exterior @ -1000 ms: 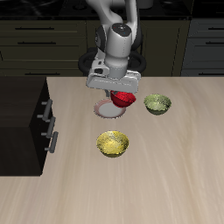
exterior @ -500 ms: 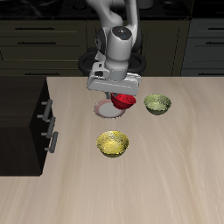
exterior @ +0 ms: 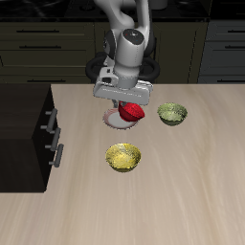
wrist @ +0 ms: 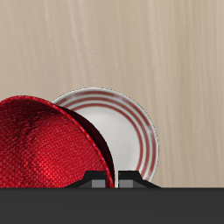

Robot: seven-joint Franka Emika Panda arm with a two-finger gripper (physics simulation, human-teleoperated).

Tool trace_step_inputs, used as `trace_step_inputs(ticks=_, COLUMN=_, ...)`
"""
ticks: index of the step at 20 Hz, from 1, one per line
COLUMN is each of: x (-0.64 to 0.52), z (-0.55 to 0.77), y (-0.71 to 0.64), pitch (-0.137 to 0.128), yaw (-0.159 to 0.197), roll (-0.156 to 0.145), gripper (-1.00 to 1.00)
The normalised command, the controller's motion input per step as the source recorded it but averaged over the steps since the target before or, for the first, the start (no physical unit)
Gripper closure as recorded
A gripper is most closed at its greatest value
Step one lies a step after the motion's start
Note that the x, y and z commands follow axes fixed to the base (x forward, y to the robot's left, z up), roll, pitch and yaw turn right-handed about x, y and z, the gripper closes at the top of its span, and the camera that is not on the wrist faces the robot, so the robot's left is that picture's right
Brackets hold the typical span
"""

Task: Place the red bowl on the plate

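Observation:
The red bowl (exterior: 132,112) hangs tilted in my gripper (exterior: 126,102), just above the plate (exterior: 114,120), which lies partly hidden under the gripper. In the wrist view the red bowl (wrist: 48,144) fills much of the frame, its rim held between my fingertips (wrist: 98,182), and it overlaps part of the plate (wrist: 127,122) with its reddish-pink ringed rim. The gripper is shut on the bowl's rim. The bowl is above the plate, shifted toward the olive-green bowl's side.
A yellow bowl (exterior: 123,156) sits nearer the table's front edge. An olive-green bowl (exterior: 171,114) sits beside the plate. A black drawer cabinet (exterior: 27,139) stands at the table's side edge.
The gripper with the red bowl has shifted slightly over the plate and lowered a little; the other bowls have not moved.

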Motion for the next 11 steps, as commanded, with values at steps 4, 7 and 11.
trace_step_inputs(ticks=4, x=-0.05, z=0.04, y=-0.04, pitch=-0.026, yaw=-0.009, roll=-0.03, gripper=-1.0)
trace_step_inputs(ticks=7, x=-0.01, z=0.04, y=-0.01, pitch=-0.002, yaw=0.0, roll=-0.01, gripper=-1.0)
trace_step_inputs(ticks=11, x=0.03, z=-0.01, y=0.02, pitch=0.005, yaw=0.003, roll=-0.001, gripper=-1.0)
